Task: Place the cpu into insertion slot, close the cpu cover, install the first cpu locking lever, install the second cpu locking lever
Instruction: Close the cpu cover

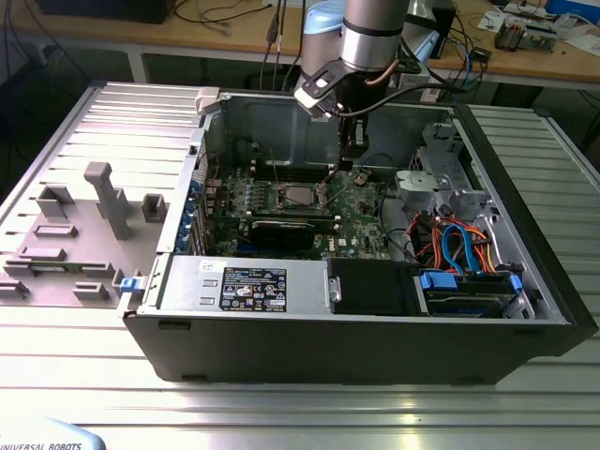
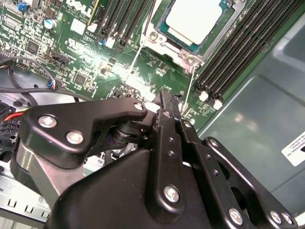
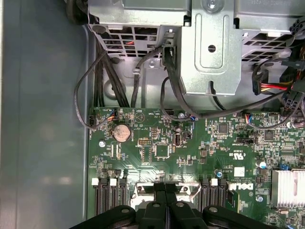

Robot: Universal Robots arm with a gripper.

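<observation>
Hovering just beside raised locking lever with gripper pinched shut, apparently empty; risk of tip slipping off thin wire, gouging green board near seated cpu.

Single arm descends near vertical, silver wrist section uppermost, black tool pointing straight down. Tool tip sits low, just beside the insertion slot, on the exterior view's right of it. In both wrist views the two fingers are pressed flat together with the linkage bars folded inward. Nothing discernible between the fingers.
</observation>
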